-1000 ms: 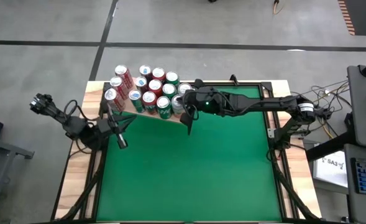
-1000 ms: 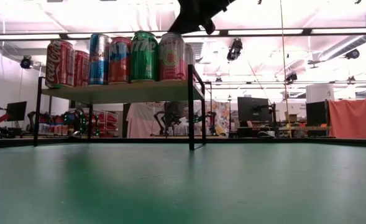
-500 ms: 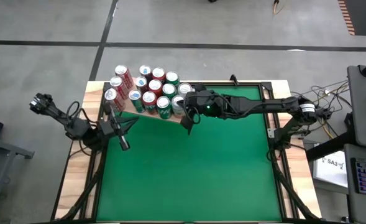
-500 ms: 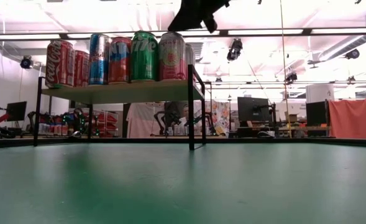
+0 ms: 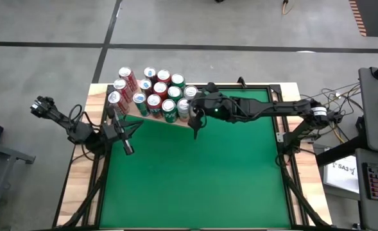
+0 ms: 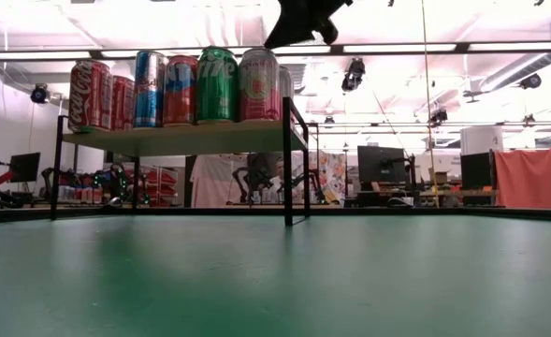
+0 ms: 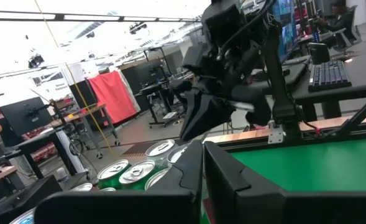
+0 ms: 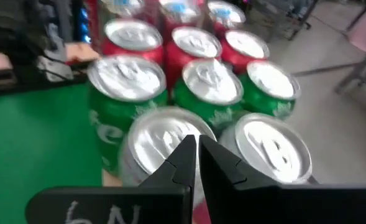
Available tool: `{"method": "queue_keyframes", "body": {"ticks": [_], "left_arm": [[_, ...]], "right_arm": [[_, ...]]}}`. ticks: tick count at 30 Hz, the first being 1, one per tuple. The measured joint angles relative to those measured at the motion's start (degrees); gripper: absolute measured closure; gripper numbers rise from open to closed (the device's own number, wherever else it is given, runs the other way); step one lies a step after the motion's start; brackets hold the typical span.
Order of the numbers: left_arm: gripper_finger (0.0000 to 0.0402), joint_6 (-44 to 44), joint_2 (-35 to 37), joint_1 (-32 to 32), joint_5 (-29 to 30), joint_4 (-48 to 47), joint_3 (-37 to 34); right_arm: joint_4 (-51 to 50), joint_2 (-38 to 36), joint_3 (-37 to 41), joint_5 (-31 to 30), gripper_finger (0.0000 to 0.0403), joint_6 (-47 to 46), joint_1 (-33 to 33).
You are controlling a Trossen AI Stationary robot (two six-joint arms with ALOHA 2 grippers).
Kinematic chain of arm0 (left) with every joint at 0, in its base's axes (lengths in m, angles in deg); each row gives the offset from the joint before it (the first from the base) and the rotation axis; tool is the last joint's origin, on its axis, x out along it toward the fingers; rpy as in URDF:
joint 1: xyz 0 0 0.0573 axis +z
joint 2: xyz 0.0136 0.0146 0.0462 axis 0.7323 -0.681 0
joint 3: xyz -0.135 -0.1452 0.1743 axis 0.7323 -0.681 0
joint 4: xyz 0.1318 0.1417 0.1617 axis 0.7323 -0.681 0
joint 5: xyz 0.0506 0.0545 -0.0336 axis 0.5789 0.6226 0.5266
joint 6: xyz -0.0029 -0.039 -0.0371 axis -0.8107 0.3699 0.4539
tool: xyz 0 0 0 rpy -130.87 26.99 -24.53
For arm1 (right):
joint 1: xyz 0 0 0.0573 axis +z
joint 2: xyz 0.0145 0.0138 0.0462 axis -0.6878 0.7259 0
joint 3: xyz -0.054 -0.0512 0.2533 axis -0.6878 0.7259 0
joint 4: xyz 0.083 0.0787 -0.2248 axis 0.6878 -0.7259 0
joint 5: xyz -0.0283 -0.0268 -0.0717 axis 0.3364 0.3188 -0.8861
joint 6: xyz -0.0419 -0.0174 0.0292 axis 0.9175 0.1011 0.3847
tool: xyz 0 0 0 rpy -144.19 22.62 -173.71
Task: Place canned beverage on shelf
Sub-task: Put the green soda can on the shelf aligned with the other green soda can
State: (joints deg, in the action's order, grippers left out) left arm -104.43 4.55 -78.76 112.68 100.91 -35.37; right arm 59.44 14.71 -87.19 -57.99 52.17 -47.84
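The shelf [image 6: 186, 139] stood at the far left corner of the green worktop [image 5: 195, 173], a pale board raised on thin dark legs. A cluster of cans [image 5: 151, 94] filled it, standing upright and packed close together, red, green, blue and pale ones side by side. The right gripper [image 5: 196, 126] hung at the shelf's right end, above the worktop and just beside the nearest cans; its jaws were closed together and held nothing. In the right wrist view the closed fingertips [image 8: 195, 149] showed directly over a silver can top [image 8: 165, 138] in the nearest row. The left gripper [image 5: 126, 146] waited near the worktop's left edge, just in front of the shelf, its jaws likewise pressed together and empty.
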Motion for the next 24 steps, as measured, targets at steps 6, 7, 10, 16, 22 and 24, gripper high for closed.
{"method": "queue_keyframes", "body": {"ticks": [6, 7, 10, 16, 22, 24], "left_arm": [[0.0402, 0.00, 0.00, 0.00, -0.01, 0.03, 0.00], [0.0402, 0.00, 0.00, 0.00, -0.01, 0.04, 0.00], [0.0402, 0.00, 0.00, 0.00, -0.01, 0.06, 0.00], [0.0402, 0.02, 0.00, 0.00, -0.01, 0.13, 0.00], [0.0402, 0.02, 0.00, 0.00, -0.01, 0.13, 0.00], [0.0402, 0.02, 0.00, 0.00, -0.01, 0.13, 0.00]], "right_arm": [[-2.29, 0.17, 0.13, -0.55, 0.0390, -2.08, 0.42], [-2.36, 0.17, 0.13, -0.53, 0.0390, -2.34, 0.68], [-2.41, 0.17, 0.13, -0.54, 0.0390, -2.53, 1.24], [-2.46, -0.17, 0.13, -0.48, 0.0390, -3.84, 2.84], [0.00, -0.77, 0.13, -3.01, 0.0390, -0.59, 3.25], [1.45, -0.51, 0.13, -3.02, 0.0390, 0.35, 2.58]]}}
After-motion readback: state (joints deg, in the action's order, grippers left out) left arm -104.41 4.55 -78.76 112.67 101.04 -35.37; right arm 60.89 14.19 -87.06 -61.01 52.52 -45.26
